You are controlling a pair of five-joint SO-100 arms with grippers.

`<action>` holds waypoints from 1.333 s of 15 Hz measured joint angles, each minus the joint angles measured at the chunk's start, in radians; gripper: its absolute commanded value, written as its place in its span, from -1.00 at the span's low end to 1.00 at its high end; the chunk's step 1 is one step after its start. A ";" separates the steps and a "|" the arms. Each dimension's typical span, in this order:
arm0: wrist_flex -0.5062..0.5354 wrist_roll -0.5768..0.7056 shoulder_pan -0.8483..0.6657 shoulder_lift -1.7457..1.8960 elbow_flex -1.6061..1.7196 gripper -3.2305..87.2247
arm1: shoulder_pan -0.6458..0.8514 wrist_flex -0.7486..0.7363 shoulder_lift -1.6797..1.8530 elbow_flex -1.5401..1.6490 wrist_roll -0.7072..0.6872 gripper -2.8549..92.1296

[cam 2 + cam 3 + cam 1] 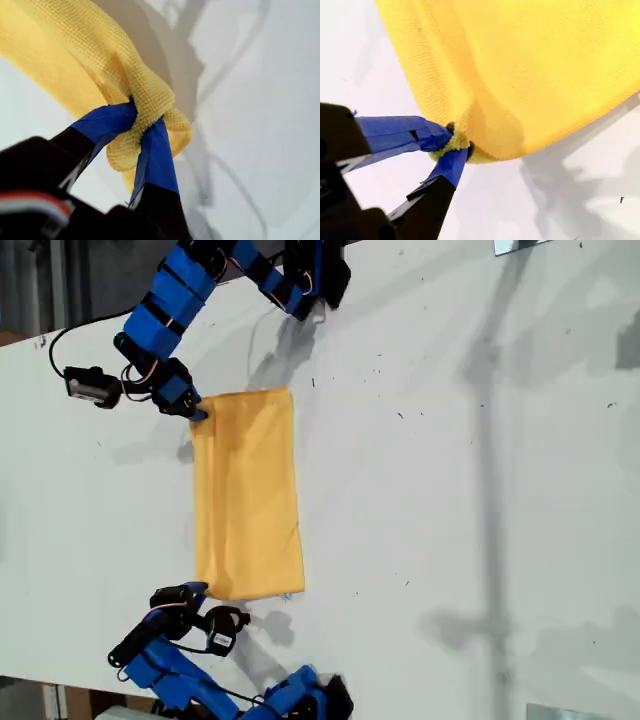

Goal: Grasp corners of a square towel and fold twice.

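The yellow-orange towel (248, 495) lies on the white table (450, 490) as a tall, narrow rectangle. In the exterior view, one blue arm's gripper (197, 412) sits at the towel's upper left corner and the other arm's gripper (193, 590) at its lower left corner. The wrist views do not show which arm is which. My first gripper (145, 117) is shut on a bunched corner (152, 97) of the towel (75, 50). My second gripper (457, 142) is shut on a rounded corner (451, 144), and the towel (530, 65) spreads away from it.
Both arm bases stand near the middle of the exterior view's width, one (300, 280) at the top and one (310, 695) at the bottom. The table's edges run along the top and bottom. A long pole shadow (490, 440) crosses the table on the right.
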 measured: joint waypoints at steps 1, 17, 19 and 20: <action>0.006 -0.023 0.040 0.005 0.012 -0.94 | -0.002 0.031 -0.005 0.000 0.000 -0.94; -0.322 -0.348 0.480 0.407 0.739 -0.32 | -0.291 -0.044 0.376 0.568 0.187 -0.22; -0.293 -0.348 0.482 0.425 0.732 -0.34 | -0.295 -0.044 0.420 0.577 0.187 -0.12; -0.281 -0.348 0.479 0.448 0.732 -0.35 | -0.298 -0.044 0.430 0.577 0.187 -0.12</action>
